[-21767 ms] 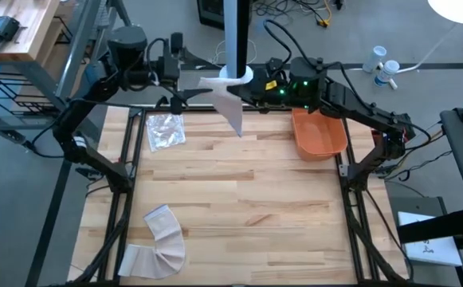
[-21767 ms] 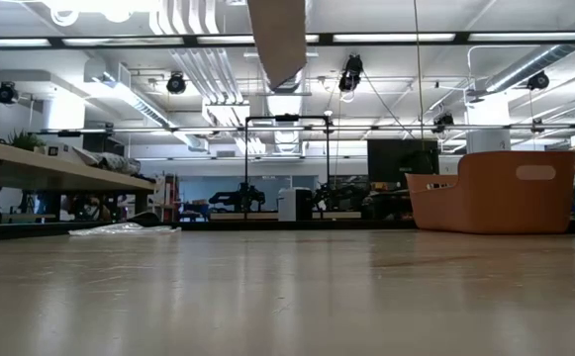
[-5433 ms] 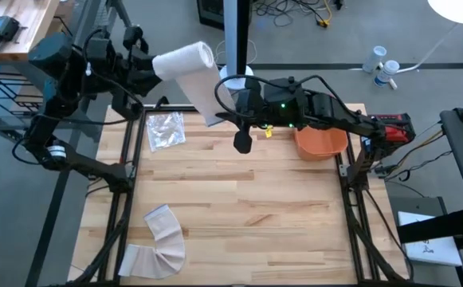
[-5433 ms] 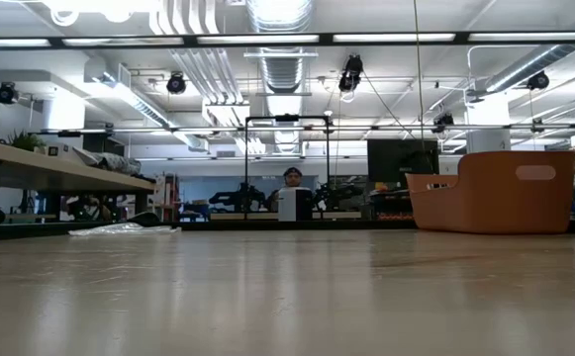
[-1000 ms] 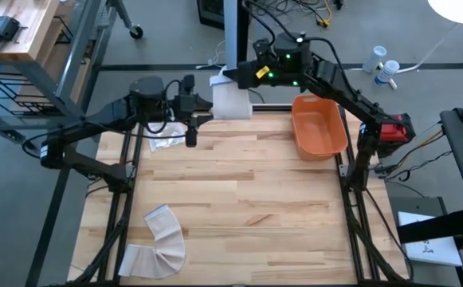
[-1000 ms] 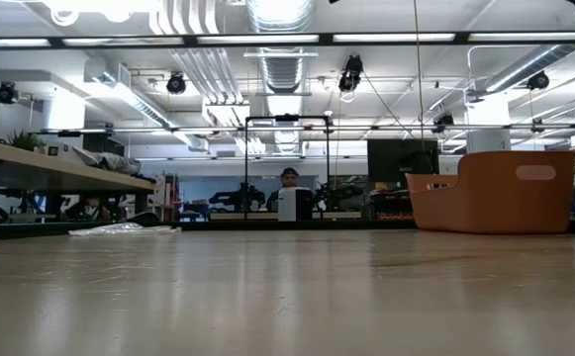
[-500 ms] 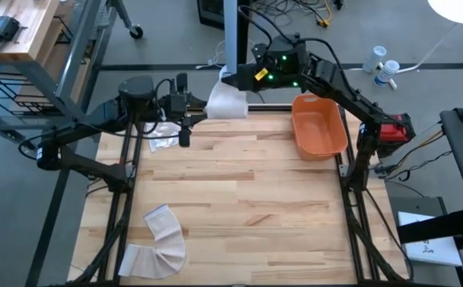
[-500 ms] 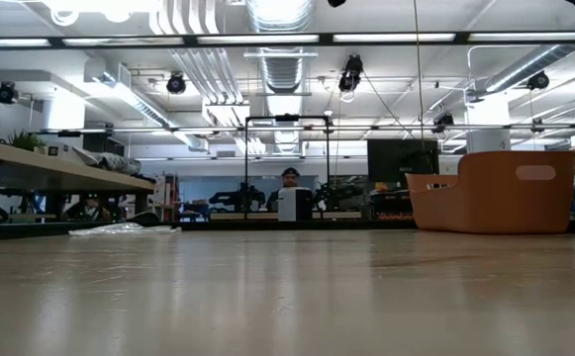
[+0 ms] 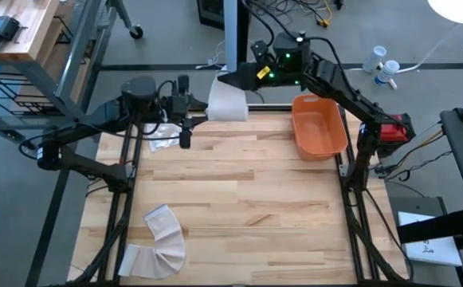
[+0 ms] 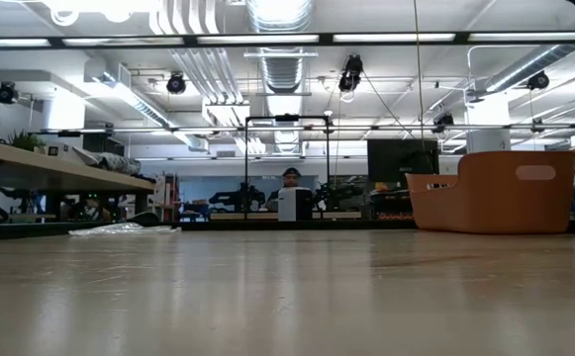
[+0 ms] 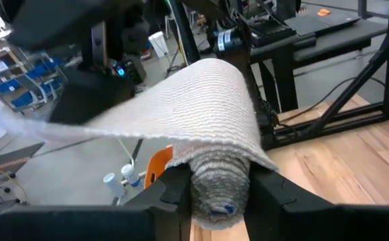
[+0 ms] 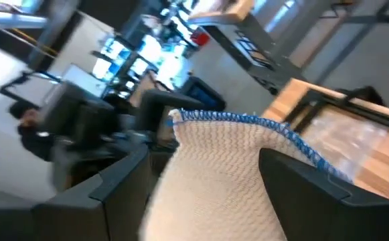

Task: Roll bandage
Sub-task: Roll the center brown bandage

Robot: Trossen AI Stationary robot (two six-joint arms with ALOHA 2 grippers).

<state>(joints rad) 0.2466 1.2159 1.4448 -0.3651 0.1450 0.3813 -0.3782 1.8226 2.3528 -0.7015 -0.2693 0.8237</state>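
A white woven bandage (image 9: 227, 102) hangs in the air over the table's far edge. Its rolled part (image 11: 219, 187) sits in my left gripper (image 9: 193, 114), which is shut on it. The unrolled tail stretches from the roll toward my right gripper (image 9: 235, 79). The tail's free end, with its blue-stitched edge (image 12: 248, 120), lies between that gripper's two open fingers (image 12: 114, 194); I cannot tell whether it touches them. The low view shows neither gripper. My left gripper pinches the bandage's rolled part (image 11: 219, 175) between its two fingers, one on each side of the roll. The fingers lie about level, coming from the table's left. The roll is lifted clear of the table, and the tail leaves over its top.
An orange bin (image 9: 319, 131) stands at the far right of the wooden table (image 9: 239, 207). A crumpled clear wrapper (image 9: 166, 135) lies at the far left. A second flat bandage strip (image 9: 161, 239) lies near the front left corner. A person (image 10: 289, 178) sits far behind the table.
My right gripper has opened around the bandage's free end and turned a little at the wrist. The tail, held up square a second ago, now slants from the roll toward that gripper.
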